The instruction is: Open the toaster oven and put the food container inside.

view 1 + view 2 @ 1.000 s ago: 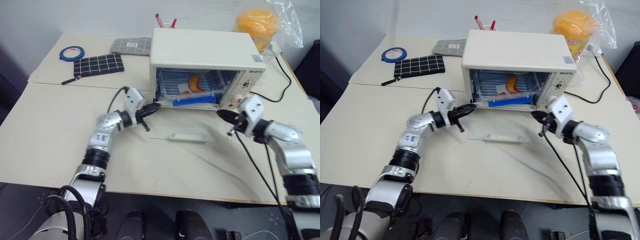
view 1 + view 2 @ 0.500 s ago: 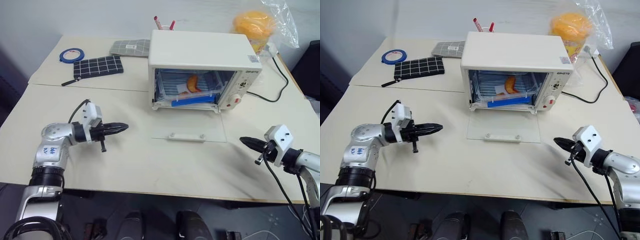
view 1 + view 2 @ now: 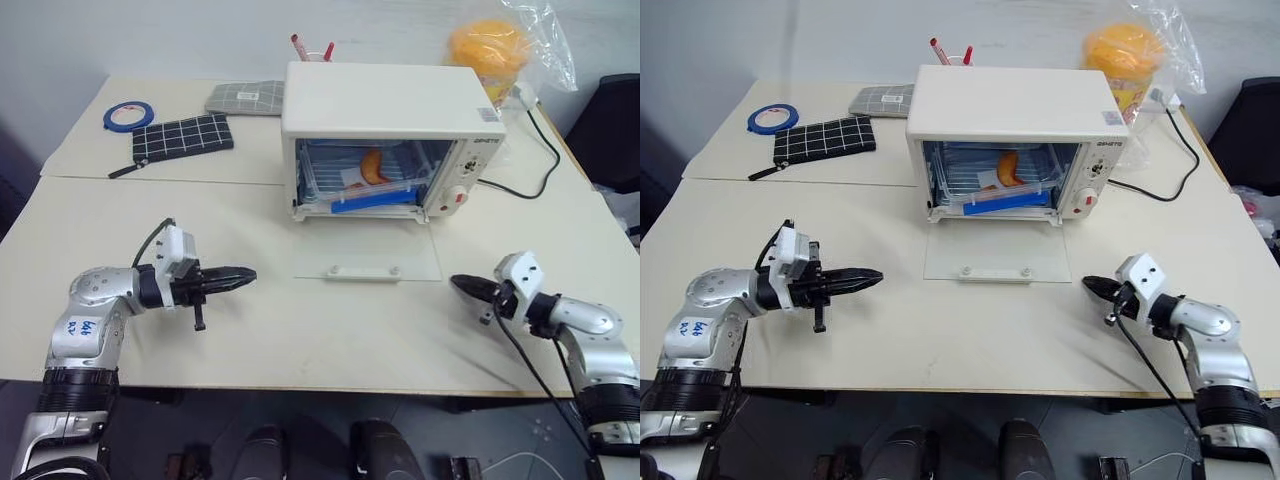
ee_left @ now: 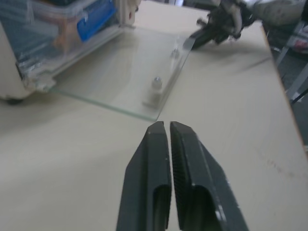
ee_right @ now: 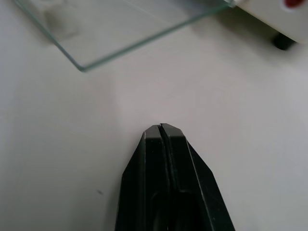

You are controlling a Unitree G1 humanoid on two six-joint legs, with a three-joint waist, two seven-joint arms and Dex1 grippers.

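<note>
The cream-white toaster oven (image 3: 390, 105) stands at the back middle of the table, its glass door (image 3: 366, 262) folded down flat on the tabletop. Inside on the wire rack sits the food container (image 3: 362, 185), clear with a blue clip and orange pieces. My left gripper (image 3: 249, 273) hovers low at the left, well short of the door, pointing right; its fingers (image 4: 159, 144) stand almost together with only a thin slit and hold nothing. My right gripper (image 3: 459, 283) is right of the door's near corner, shut and empty, pointing left. The left wrist view also catches the right gripper (image 4: 211, 31) beyond the door.
A black grid pouch (image 3: 182, 137), a grey pouch (image 3: 245, 97) and a blue tape roll (image 3: 127, 115) lie at the back left. Pens (image 3: 310, 47) stick up behind the oven. An orange item in a plastic bag (image 3: 492, 50) and the black power cord (image 3: 520, 185) are at the back right.
Both arms have drawn back from the oven's mouth toward the table's near edge, left one to the left, right one lower. The container stays inside. The camera has shifted slightly.
</note>
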